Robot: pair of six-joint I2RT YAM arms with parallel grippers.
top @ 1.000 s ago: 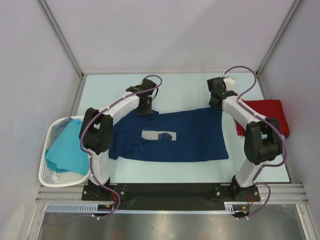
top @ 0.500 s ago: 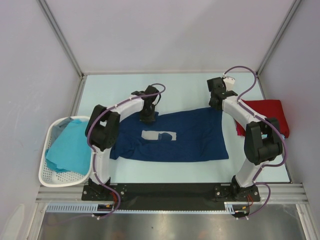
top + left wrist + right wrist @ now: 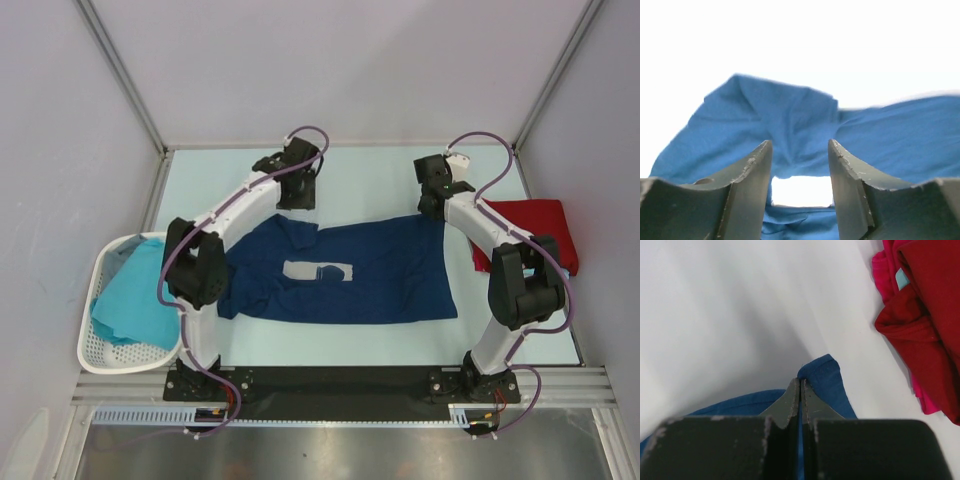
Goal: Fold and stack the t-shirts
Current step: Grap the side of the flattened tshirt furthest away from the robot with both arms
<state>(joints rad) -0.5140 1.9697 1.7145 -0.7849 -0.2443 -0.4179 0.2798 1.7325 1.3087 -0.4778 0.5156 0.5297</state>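
The navy t-shirt [image 3: 380, 280] lies spread on the table with its pale grey chest print [image 3: 318, 271] facing up. My left gripper [image 3: 298, 203] hovers open just beyond the shirt's far left edge, with nothing between its fingers. In the left wrist view the gripper [image 3: 800, 150] looks down on a rumpled fold of the navy t-shirt [image 3: 785, 115]. My right gripper [image 3: 437, 212] is shut on the shirt's far right corner, and blue cloth [image 3: 827, 375] shows pinched at the gripper [image 3: 800, 382]. A red t-shirt [image 3: 530, 225] lies at the right edge.
A white perforated basket [image 3: 95, 355] sits off the table's left side and holds turquoise t-shirts [image 3: 135, 300]. In the right wrist view the red t-shirt [image 3: 925, 315] lies close to the right of the pinched corner. Grey walls enclose the table on three sides.
My left gripper has opened, let go of the navy shirt's far left part and drawn back toward the far side. The right arm has not moved.
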